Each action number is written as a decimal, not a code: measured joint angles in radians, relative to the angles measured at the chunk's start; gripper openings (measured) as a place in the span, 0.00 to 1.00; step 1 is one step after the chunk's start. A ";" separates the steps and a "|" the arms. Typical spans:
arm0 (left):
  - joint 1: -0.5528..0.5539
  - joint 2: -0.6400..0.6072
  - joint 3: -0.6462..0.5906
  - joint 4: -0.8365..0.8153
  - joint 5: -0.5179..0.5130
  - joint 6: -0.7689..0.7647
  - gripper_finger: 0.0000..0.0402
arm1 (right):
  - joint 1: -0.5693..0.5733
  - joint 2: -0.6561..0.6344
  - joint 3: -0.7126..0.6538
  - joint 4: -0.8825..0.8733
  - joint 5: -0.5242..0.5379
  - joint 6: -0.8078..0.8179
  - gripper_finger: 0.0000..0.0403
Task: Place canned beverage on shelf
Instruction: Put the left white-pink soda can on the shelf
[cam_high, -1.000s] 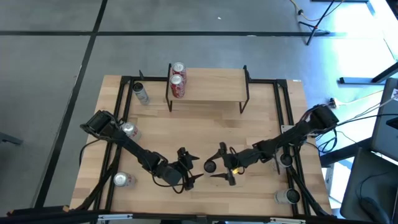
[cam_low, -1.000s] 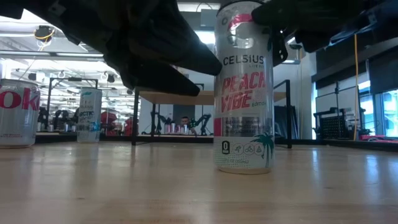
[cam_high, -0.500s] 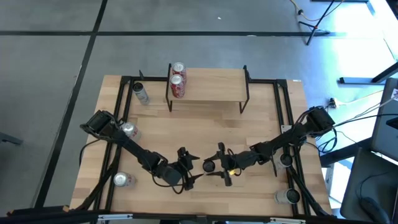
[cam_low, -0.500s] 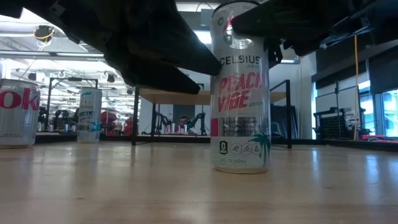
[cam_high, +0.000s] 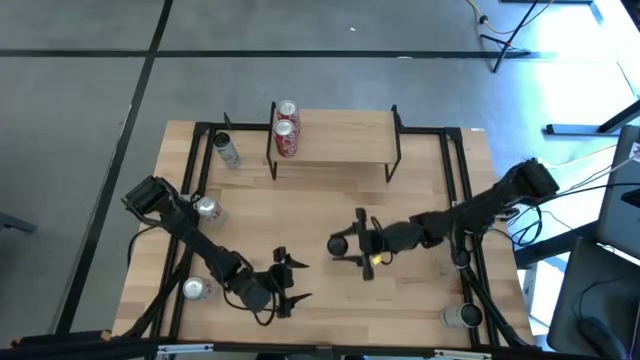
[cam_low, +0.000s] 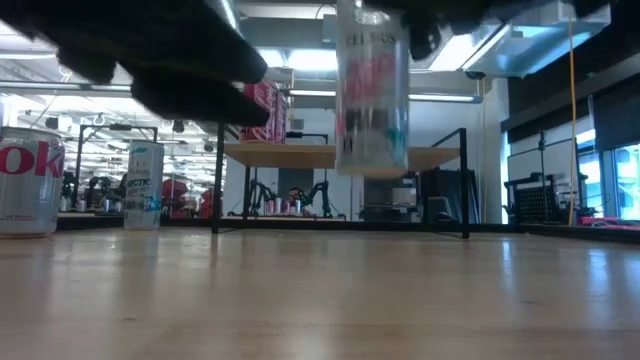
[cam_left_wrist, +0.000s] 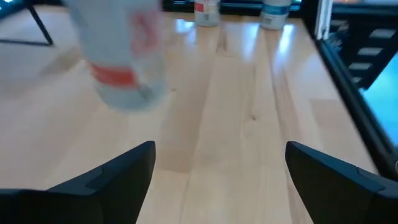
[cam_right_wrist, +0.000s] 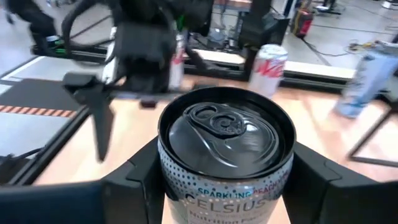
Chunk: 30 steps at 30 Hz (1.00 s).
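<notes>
Right end effector (cam_high: 348, 246) is clamped on the tall silver slim canned beverage with pink "CELSIUS" lettering (cam_low: 372, 90), fingers on either side of the can body just under the rim in the right wrist view (cam_right_wrist: 227, 146), so the can hangs upright and its base is clear of the light wooden desk (cam_low: 320, 300) in the low view; a grip high on the body makes sense because it leaves the bottom free to set down flat. The can sits inside the end effector, mid-desk, with the shelf, a small low rack with light wooden plank top on thin black metal frame (cam_high: 335, 135), well beyond it toward the far edge. Two red-and-silver cans (cam_high: 286, 131) already crowd the shelf's left end, so the bare plank to their right looks like the likely landing spot, judged only from the layout. Left end effector (cam_high: 285, 285) is spread wide and empty, near the desk's front edge and to the left of the held can, apparently parked clear of the carry path. Other loose cans stand along the desk's edges: a silver can with red lettering (cam_low: 30, 182) and a pale can with teal print (cam_low: 144, 185) far off to the left of the right end effector.
</notes>
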 joint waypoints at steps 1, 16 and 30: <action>0.002 0.000 -0.027 0.055 0.014 -0.001 0.88 | -0.021 -0.015 0.022 -0.041 -0.012 -0.012 0.53; 0.041 0.000 -0.122 0.221 0.234 0.112 0.88 | -0.397 -0.037 0.358 -0.342 -0.292 -0.151 0.53; 0.171 0.000 -0.124 0.202 0.530 0.320 0.88 | -0.781 0.030 0.371 -0.209 -0.613 -0.142 0.53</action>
